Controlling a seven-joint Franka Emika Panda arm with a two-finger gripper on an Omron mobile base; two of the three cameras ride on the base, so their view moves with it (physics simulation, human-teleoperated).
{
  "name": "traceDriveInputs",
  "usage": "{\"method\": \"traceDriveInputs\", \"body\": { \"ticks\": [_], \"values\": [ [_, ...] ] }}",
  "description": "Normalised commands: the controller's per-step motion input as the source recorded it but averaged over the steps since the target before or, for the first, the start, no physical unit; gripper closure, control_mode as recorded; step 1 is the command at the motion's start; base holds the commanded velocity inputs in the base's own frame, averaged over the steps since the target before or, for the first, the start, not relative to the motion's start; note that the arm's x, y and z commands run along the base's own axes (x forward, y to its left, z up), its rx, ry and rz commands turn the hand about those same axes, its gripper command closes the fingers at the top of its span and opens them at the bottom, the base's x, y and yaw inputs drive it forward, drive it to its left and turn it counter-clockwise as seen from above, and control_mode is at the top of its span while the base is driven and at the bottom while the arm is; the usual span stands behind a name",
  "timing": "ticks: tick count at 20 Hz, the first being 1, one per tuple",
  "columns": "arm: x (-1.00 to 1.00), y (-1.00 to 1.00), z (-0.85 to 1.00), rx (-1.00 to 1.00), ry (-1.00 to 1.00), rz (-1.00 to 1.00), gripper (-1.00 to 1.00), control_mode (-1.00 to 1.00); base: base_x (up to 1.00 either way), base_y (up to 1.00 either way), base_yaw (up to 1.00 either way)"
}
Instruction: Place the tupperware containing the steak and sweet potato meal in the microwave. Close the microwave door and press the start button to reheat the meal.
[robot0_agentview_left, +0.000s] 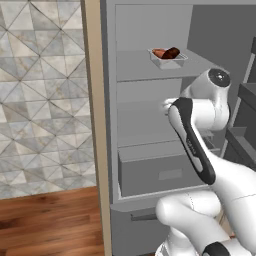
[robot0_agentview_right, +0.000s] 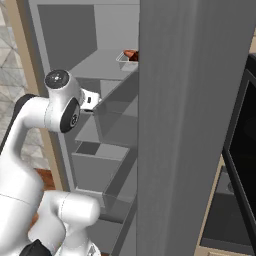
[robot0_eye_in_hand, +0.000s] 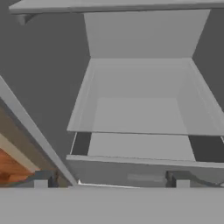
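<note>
The tupperware (robot0_agentview_left: 168, 59) sits on an upper shelf of an open grey fridge. It is a shallow translucent tray holding the dark brown steak (robot0_agentview_left: 173, 52) and the orange-red sweet potato (robot0_agentview_left: 159, 53). In the right base view the fridge door hides the right part of the tupperware (robot0_agentview_right: 126, 58). My gripper (robot0_eye_in_hand: 111, 181) is open, with its fingertips (robot0_eye_in_hand: 41, 182) wide apart and nothing between them. It points into the fridge at a bare shelf and drawer, one level below the tray. The white hand (robot0_agentview_right: 90, 100) shows beside the arm's wrist.
The open fridge door (robot0_agentview_right: 185, 125) stands as a tall grey slab on the right. A grey drawer (robot0_agentview_left: 160, 172) sits low in the fridge. A black glass-fronted appliance (robot0_agentview_right: 245, 135) is at the far right; I cannot tell if it is the microwave. Tiled wall (robot0_agentview_left: 40, 90) lies to the left.
</note>
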Motion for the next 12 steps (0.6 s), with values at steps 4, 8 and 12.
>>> {"method": "traceDriveInputs", "body": {
  "ticks": [4,8,12],
  "values": [
    [0.0,-0.13,0.33,0.03,-0.27,-0.17,-1.0,-1.0,0.0,0.0,0.0],
    [0.0,-0.03,0.67,0.07,-0.25,-0.17,-1.0,-1.0,0.0,0.0,0.0],
    [0.0,-0.09,0.78,0.13,-0.19,-0.15,-1.0,-1.0,0.0,0.0,0.0]
  ]
}}
